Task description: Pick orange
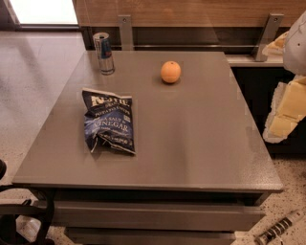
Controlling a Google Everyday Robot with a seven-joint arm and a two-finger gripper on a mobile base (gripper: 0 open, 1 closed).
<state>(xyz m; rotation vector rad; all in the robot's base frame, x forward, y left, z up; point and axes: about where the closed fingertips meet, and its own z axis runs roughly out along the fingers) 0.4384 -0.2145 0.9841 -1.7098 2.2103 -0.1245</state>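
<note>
A grey, matte desk (191, 143) fills most of the view, its top faintly speckled and catching a soft sheen of light. The orange (170, 72) sits on it near the far edge, a little right of that edge's middle, apart from everything else. A slim drink can (103, 53) stands upright at the far left corner. A crumpled blue bag of chips (108, 120) lies flat closer to the left edge, about halfway along it.

The gripper (286, 112), pale and yellowish, hangs off the desk beyond its right edge, well apart from the orange. It is spread wide open.

Behind the desk runs a wooden wall panel (191, 12) with two metal brackets (125, 31), and bright light comes in at the upper left. The floor (28, 72) is pale speckled stone. A dark cabinet (253, 91) stands past the far right corner.
</note>
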